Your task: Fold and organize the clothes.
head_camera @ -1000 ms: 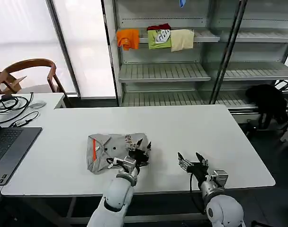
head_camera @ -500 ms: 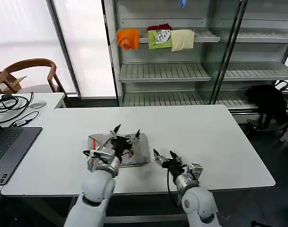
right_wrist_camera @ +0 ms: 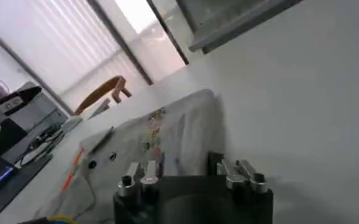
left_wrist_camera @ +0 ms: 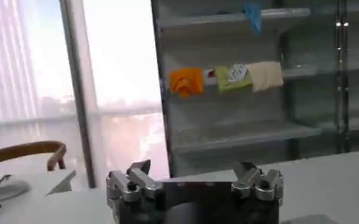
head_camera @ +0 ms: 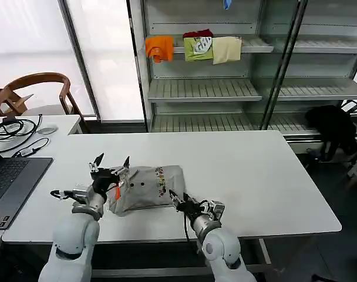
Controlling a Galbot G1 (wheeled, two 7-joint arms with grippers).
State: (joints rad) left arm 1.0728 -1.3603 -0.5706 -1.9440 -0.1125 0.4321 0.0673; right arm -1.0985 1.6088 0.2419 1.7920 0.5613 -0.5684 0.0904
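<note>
A folded light grey bundle of the clothes [head_camera: 148,188] lies on the white table [head_camera: 255,170], toward the front left. It shows an orange stripe at its left end, dark dots and a small multicolour print. My left gripper [head_camera: 111,162] hovers open at the bundle's left end, fingers pointing up and away, nothing between them [left_wrist_camera: 194,178]. My right gripper [head_camera: 179,198] stands open low at the bundle's right front corner. In the right wrist view the grey bundle [right_wrist_camera: 167,131] lies just ahead of the spread fingers of that gripper [right_wrist_camera: 191,173].
A laptop [head_camera: 8,182] and cables sit on the side desk at left, with a wooden chair [head_camera: 37,88] behind. The shelf unit [head_camera: 202,88] carries small orange, green and cream garments. A black heap of cloth [head_camera: 334,126] lies at far right. The table's right half is bare.
Both arms swung left: the left gripper went from over the bundle's right part to its left end, the right gripper from open table to the bundle's right corner. The bundle looks slightly reshaped.
</note>
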